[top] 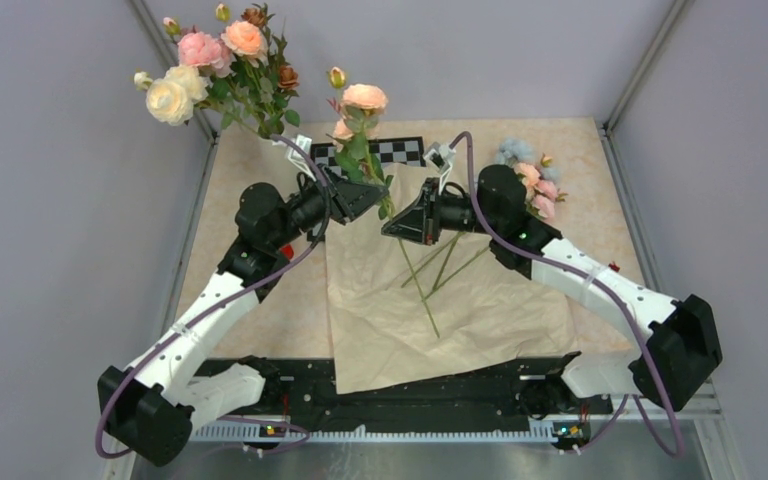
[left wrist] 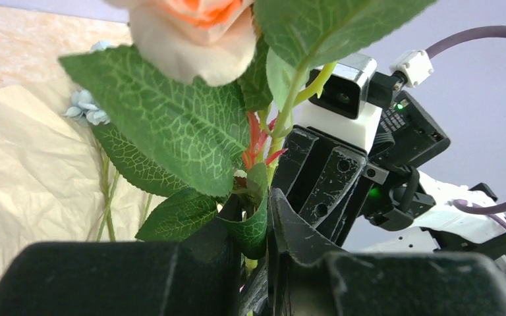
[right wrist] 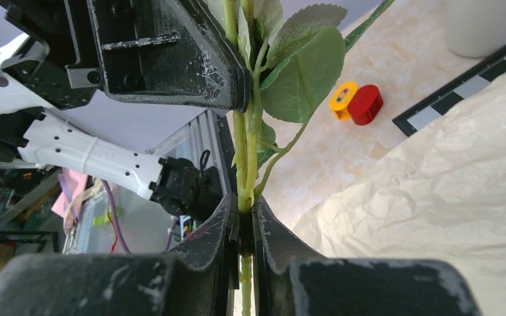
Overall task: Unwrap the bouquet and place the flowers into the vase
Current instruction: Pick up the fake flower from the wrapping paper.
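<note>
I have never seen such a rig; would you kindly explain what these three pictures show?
These are two robot arms at a table's near edge. One picture looks down from above; the other two come from cameras on each wrist. Unwrapped peach paper lies flat with thin green stems on it, and small blue and pink flowers sit by the right arm. The right gripper is clamped on a rose stem; the left gripper seems to pinch it higher up, below its peach bloom.
</note>
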{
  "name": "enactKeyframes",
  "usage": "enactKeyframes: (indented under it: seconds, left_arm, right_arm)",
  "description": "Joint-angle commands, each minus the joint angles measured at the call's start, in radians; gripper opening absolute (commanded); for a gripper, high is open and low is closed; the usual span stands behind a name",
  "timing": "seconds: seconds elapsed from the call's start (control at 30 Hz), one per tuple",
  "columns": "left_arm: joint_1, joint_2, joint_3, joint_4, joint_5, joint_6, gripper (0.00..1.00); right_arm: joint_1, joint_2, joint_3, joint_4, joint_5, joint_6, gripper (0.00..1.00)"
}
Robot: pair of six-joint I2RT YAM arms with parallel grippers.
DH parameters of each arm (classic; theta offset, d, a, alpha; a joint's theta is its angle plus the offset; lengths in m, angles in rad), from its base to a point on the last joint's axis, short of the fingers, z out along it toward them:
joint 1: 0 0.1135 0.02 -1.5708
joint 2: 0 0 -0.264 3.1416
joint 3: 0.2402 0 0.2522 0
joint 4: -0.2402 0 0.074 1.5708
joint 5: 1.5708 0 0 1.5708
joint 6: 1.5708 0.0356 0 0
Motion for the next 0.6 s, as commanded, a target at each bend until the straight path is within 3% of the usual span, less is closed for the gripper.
enactKeyframes:
  seconds: [0.0,0.17,0.4,0.57]
  left_arm:
    - [0.000,-0.007,0.029,-0.020,-0.023,0.069,0.00]
    - [0.000,-0.015,0.038,-0.035,-0.046,0.099,0.00]
    - [0.001,-0.034,0.056,-0.099,-0.100,0.169,0.00]
    - [0.002,-0.069,0.063,-0.157,-0.158,0.260,0.00]
  right_arm:
    - [0.011,-0.045,0.037,-0.064,0.055,-0.047,0.10]
    - [0.011,-0.080,0.012,-0.070,0.094,-0.050,0.36]
    - [0.010,-0.141,0.000,-0.129,0.177,-0.084,0.65]
    - [0.010,-0.201,-0.009,-0.213,0.255,-0.140,0.79]
